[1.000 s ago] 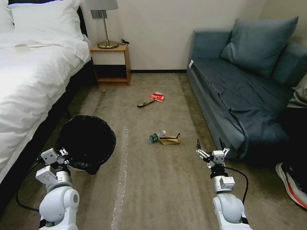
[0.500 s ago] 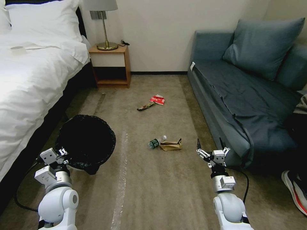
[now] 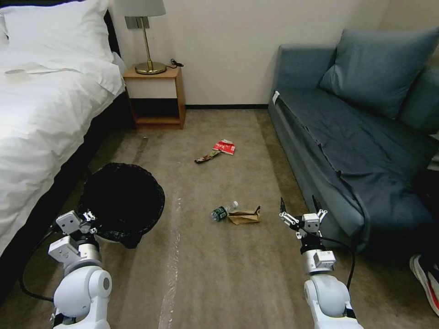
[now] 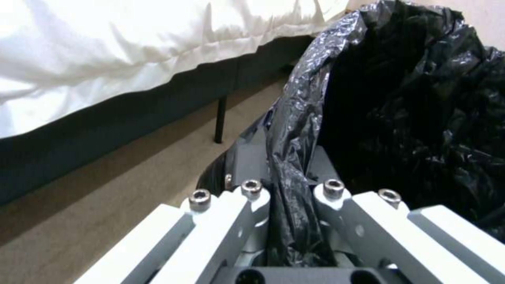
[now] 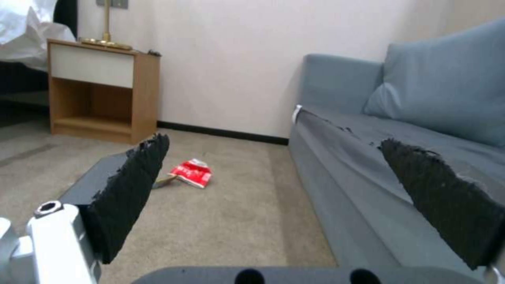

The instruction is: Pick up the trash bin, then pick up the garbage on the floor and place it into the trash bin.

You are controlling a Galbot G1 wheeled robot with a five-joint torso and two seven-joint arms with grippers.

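Note:
The trash bin, lined with a crinkled black bag, hangs at the lower left beside the bed, with my left gripper shut on its near rim. In the left wrist view the fingers pinch the bag-covered rim. On the carpet ahead lie a clear bottle with a green label and a crumpled brown paper bag touching it. Farther off are a red-and-white packet and a dark wrapper. My right gripper hovers open, right of the paper bag.
A white bed runs along the left and a grey-blue sofa along the right, leaving a carpet lane between. A wooden nightstand with a lamp stands against the far wall. A grey-and-orange sneaker lies at the lower right.
The whole head view has shifted, so the camera has moved; the garbage now sits slightly lower in the picture. Both grippers keep their poses, the left still holding the bin.

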